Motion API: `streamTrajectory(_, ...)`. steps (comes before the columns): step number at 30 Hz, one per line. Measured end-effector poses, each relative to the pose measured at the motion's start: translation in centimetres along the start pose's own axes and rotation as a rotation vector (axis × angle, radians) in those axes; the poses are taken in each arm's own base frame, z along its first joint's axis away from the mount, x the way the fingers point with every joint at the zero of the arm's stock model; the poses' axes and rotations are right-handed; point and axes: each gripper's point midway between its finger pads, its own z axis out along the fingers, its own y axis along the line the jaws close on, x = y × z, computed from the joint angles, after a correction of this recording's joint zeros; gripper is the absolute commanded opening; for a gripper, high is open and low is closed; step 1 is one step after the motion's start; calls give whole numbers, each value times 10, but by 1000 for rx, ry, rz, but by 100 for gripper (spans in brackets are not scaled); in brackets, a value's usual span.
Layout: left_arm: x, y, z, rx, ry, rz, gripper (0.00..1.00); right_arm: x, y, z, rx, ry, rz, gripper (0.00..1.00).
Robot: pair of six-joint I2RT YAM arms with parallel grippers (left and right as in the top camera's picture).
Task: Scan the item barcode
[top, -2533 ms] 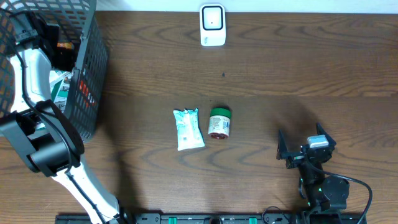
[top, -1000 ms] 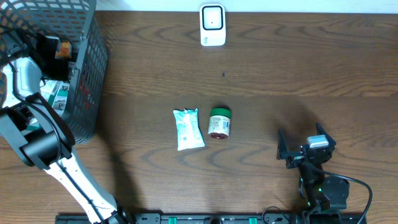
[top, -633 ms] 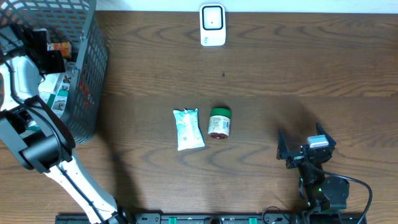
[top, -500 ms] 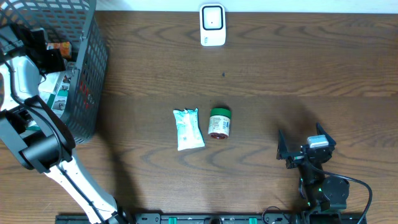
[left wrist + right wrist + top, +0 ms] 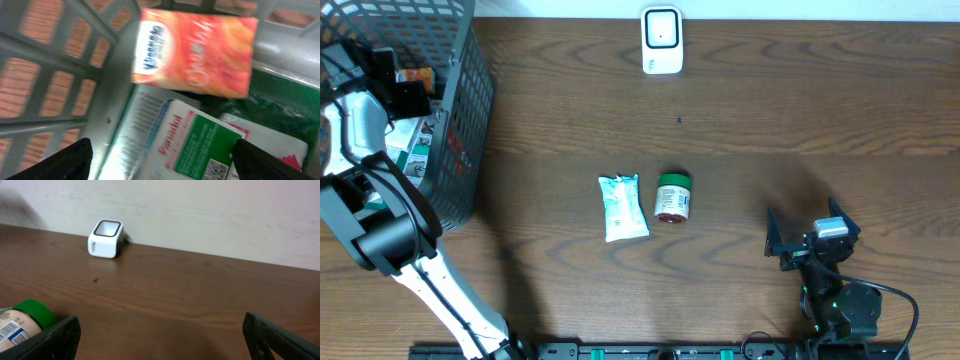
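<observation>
A dark, wood-grained bench [image 5: 770, 120] was pictured against a plain pale wall [image 5: 200, 210], with two robot arms stationed at its near edge. One white scanner [image 5: 661, 40] was set at the far edge, in the middle. One green-lidded jar [image 5: 672, 196] was laid on its side at mid-bench, and one white-and-teal packet [image 5: 623, 207] was placed just beside it on the left. One dark mesh basket [image 5: 460, 130] was stood at the left end.

Inside the basket, one orange carton [image 5: 195, 52] was seen lying against the basket's grid wall, just beyond a green-and-white pack [image 5: 200, 145] printed with a small code. What else was in the basket could not be counted.

The left tool [image 5: 160, 162] was held inside the basket with its jaws spread wide and nothing gripped. The orange carton was shown just ahead of its fingertips [image 5: 70, 160], apart from them.

The right tool [image 5: 810, 240] was parked well above the right side of the bench, likewise spread wide and empty. From its wrist camera, the jar was caught at the lower left, near the left fingertip, and the scanner was seen well apart, close to the wall.
</observation>
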Motion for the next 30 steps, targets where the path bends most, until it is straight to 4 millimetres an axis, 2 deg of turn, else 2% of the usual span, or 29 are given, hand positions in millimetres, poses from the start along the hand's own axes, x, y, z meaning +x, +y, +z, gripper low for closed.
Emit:
streamTrajectory(3, 7, -3, 9, 5, 20, 10, 70, 0, 0, 0, 0, 0, 0, 99)
streamTrajectory(5, 14, -4, 19, 14, 40, 13, 69, 0, 0, 0, 0, 0, 0, 99)
streamTrajectory(11, 13, -5, 18, 15, 36, 18, 63, 0, 0, 0, 0, 0, 0, 99)
streamTrajectory(16, 7, -3, 10, 3, 22, 18, 70, 0, 0, 0, 0, 0, 0, 99)
streamTrajectory(19, -1, 0, -1, -12, -1, 13, 68, 0, 0, 0, 0, 0, 0, 99)
streamTrajectory(22, -10, 2, -13, -20, -27, -5, 56, 0, 0, 0, 0, 0, 0, 99)
streamTrajectory(24, -13, 3, -18, -22, -35, -21, 54, 0, 0, 0, 0, 0, 0, 99)
streamTrajectory(29, -10, 2, -20, -18, -22, -53, 39, 0, 0, 0, 0, 0, 0, 99)
streamTrajectory(30, -10, 2, -20, -18, -21, -58, 39, 0, 0, 0, 0, 0, 0, 99)
